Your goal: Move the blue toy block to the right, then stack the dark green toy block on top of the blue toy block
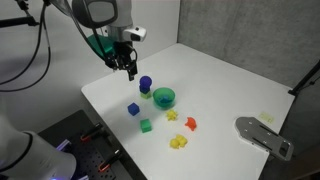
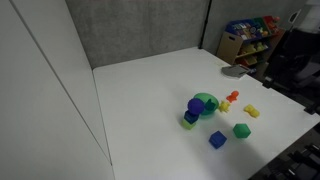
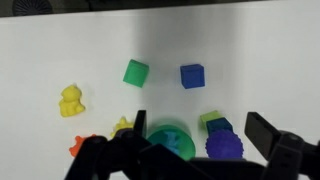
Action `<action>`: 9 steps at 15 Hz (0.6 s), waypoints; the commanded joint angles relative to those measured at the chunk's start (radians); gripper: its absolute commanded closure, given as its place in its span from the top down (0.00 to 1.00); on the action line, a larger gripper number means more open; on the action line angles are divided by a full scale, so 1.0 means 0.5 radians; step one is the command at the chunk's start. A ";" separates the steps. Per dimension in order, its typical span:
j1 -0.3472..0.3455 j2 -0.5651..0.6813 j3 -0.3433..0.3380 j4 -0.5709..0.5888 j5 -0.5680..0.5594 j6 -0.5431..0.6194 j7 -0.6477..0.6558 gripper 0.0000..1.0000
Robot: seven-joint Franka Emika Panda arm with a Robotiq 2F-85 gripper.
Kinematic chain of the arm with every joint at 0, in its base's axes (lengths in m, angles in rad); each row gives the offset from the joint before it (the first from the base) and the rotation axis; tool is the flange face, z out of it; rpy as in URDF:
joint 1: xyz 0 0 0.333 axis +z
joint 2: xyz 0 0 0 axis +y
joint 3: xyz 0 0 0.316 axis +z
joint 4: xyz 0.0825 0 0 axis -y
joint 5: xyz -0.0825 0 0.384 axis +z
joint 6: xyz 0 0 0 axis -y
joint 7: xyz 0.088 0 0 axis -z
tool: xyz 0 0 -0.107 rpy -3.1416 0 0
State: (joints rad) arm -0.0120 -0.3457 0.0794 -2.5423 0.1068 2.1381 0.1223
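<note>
The blue toy block (image 1: 133, 109) is a small cube on the white table; it also shows in the other exterior view (image 2: 217, 140) and in the wrist view (image 3: 192, 76). The dark green toy block (image 1: 145, 125) lies a short way from it, apart, and shows too in an exterior view (image 2: 241, 130) and the wrist view (image 3: 135, 72). My gripper (image 1: 130, 68) hangs above the table behind both cubes. In the wrist view my gripper (image 3: 200, 135) is open and empty, its fingers spread over the bowl and the blue-purple piece.
A teal-green bowl (image 1: 164, 97) stands next to a blue-purple rounded piece (image 1: 145, 84) on a dark blue piece on a green piece (image 3: 212, 119). Yellow (image 1: 179, 142) and orange (image 1: 190, 124) toy pieces lie in front and to the right of the bowl. A grey flat object (image 1: 263, 135) lies near the table's corner.
</note>
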 commanded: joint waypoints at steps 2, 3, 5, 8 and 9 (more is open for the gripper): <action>0.016 0.292 0.056 -0.076 -0.173 0.313 0.177 1.00; 0.016 0.357 0.061 -0.073 -0.220 0.340 0.221 1.00; 0.043 0.320 0.022 -0.088 -0.189 0.301 0.160 1.00; 0.047 0.411 0.021 -0.082 -0.220 0.314 0.187 1.00; 0.047 0.412 0.021 -0.079 -0.220 0.314 0.187 1.00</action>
State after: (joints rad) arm -0.0026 -0.1395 0.1045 -2.5827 -0.0006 2.2965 0.2141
